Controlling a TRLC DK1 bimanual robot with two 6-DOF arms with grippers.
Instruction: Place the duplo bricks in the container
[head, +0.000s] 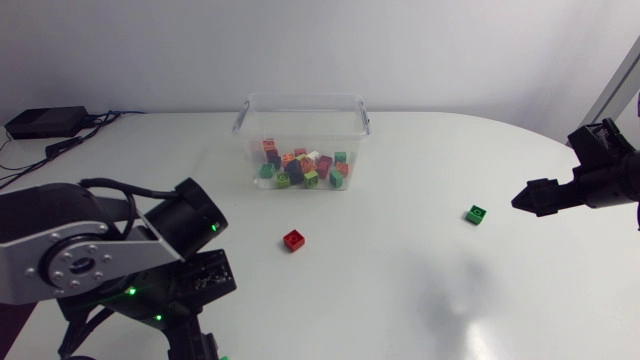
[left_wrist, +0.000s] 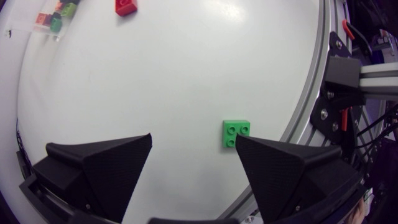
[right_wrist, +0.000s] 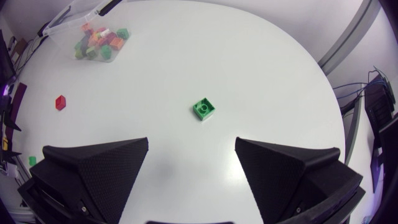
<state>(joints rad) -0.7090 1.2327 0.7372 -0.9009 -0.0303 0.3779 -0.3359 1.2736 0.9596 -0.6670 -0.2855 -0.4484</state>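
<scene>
Clear plastic makes the box (head: 300, 98), which sits at the far middle of the table (head: 400, 290). Lots of small bricks (head: 303, 167) lie in it: green, red, orange, purple and white ones.

Three more bricks are out on the table. One red brick (head: 294, 239) lies in front of the box, near the middle. One green brick (head: 476, 214) with its hollow underside up lies off to the right.

The right pincer (right_wrist: 191, 140) hangs above the table with its two fingers wide apart. The green brick lies ahead of it, in line with the gap and not touching. Only white table top shows between them. The red brick and the box are far off to one side.

The left pincer (left_wrist: 194, 138) is low over the table, and its fingers are wide apart too. The other green brick (left_wrist: 236, 134), with four bumps, lies flat just ahead of one finger's tip. It is near, but they do not touch. It is close to the table's rim. The red brick lies well ahead of this pincer, and the box is past that.
</scene>
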